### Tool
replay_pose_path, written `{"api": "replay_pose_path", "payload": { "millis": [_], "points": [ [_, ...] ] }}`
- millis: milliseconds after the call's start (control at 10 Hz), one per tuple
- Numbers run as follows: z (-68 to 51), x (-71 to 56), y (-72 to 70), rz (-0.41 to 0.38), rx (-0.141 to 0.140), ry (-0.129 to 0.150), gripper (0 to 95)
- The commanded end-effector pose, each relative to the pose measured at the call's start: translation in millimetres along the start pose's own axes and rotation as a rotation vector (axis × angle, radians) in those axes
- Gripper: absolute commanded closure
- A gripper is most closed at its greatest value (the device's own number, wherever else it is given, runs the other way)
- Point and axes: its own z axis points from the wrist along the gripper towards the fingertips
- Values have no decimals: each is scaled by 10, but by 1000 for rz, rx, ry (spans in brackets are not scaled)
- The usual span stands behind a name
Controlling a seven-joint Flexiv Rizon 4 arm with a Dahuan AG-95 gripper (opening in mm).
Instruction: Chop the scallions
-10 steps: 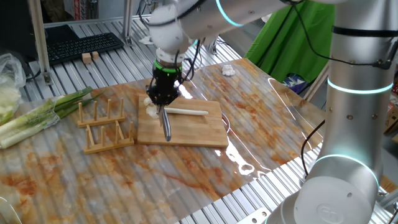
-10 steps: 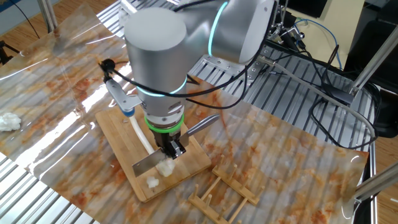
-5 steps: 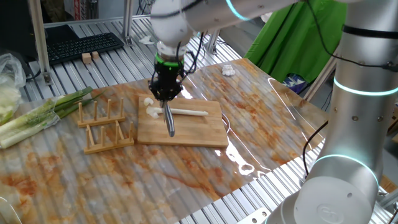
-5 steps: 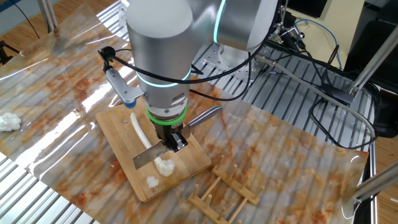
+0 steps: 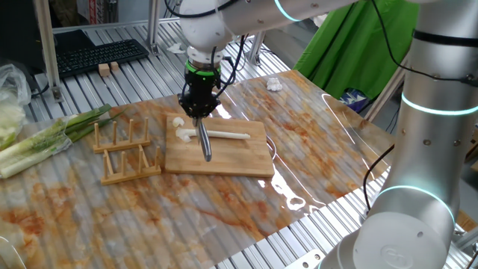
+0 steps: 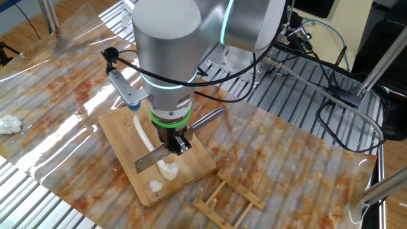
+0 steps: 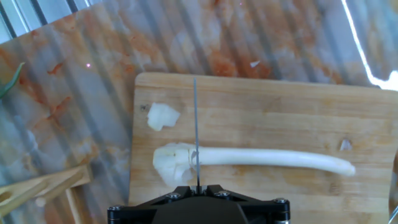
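Observation:
A pale scallion stalk lies lengthwise on the wooden board, with its thick end to the left. A small cut piece sits apart from that end. In the fixed views the stalk and one cut piece show on the board. My gripper is shut on the grey knife. The blade, seen edge-on, crosses the stalk just right of its thick end. Whether it touches the stalk I cannot tell.
A wooden slotted rack stands left of the board. A bunch of thick green-and-white stalks lies at the table's far left. A white crumpled scrap rests at the back. A keyboard lies beyond the table.
The gripper and knife have lifted slightly off the board and shifted a little along the stalk, away from the cut piece. The stalk and piece have stayed put.

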Motion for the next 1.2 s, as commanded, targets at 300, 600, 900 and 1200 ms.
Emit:
{"api": "replay_pose_path", "payload": {
  "millis": [300, 600, 900, 1200],
  "points": [
    [-15, -15, -2, 3, -5, 6, 950],
    [-9, -16, 0, 6, -12, 9, 950],
    [-9, -16, 0, 68, 5, 2, 950],
    [-9, -16, 0, 77, 6, -2, 950]
  ]
}}
